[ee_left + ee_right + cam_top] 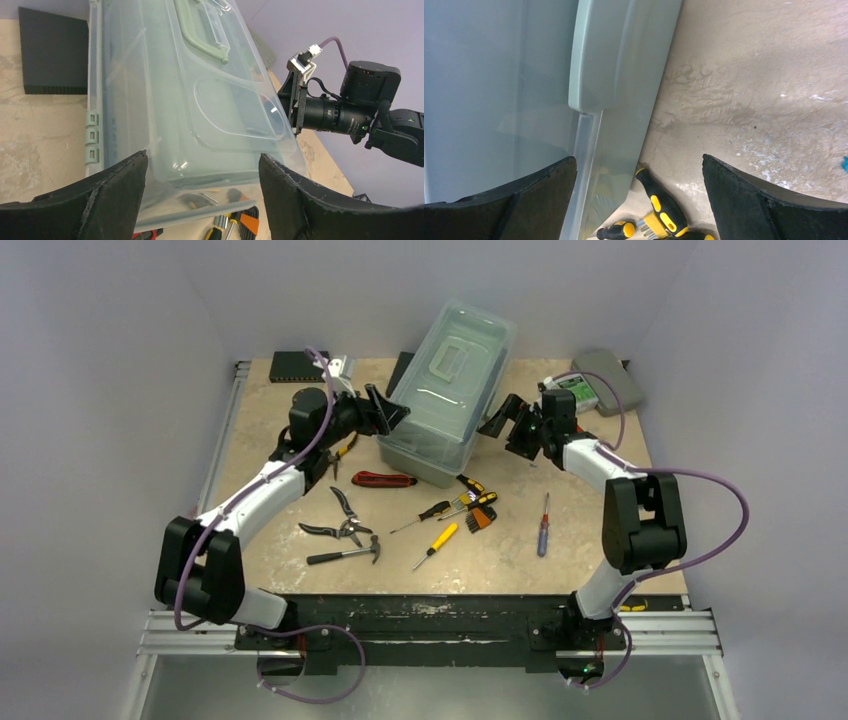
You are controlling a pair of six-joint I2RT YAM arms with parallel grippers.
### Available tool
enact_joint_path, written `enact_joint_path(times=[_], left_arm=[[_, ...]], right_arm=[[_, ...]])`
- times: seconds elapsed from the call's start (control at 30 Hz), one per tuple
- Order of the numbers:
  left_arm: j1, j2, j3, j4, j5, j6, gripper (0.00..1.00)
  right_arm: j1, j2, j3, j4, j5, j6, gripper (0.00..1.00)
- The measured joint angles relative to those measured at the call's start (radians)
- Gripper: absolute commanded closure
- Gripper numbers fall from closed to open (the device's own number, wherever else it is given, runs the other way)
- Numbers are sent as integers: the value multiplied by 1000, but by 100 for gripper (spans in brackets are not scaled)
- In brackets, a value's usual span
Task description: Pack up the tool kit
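Note:
The sage-green toolbox (447, 390) with its translucent lid shut stands at the back middle of the table. My left gripper (397, 412) is at its left side and open. In the left wrist view the lid's near end (200, 125) shows between the fingers (202, 155); I cannot tell if they touch it. My right gripper (500, 420) is open at the box's right side, and the box's lower corner (609, 100) lies between its fingers (638, 157). Loose tools lie in front: red knife (383, 479), shears (340, 520), hammer (345, 554), yellow-and-black screwdrivers (436, 510) (664, 202), hex keys (481, 517).
A blue-handled screwdriver (543, 525) lies at the right front and orange pliers (345, 450) under my left arm. A flat black box (300, 363) (52, 52) sits at the back left. A grey case (608, 380) is at the back right. My right wrist's camera (345, 112) is beyond the box.

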Motion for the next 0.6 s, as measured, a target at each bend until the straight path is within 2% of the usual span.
enact_joint_path(times=[0.27, 0.6], left_arm=[[-24, -106, -56, -82, -39, 23, 18], [-69, -225, -40, -294, -150, 26, 13]], right_arm=[[27, -18, 18, -58, 12, -70, 1], [74, -269, 22, -229, 210, -162, 1]])
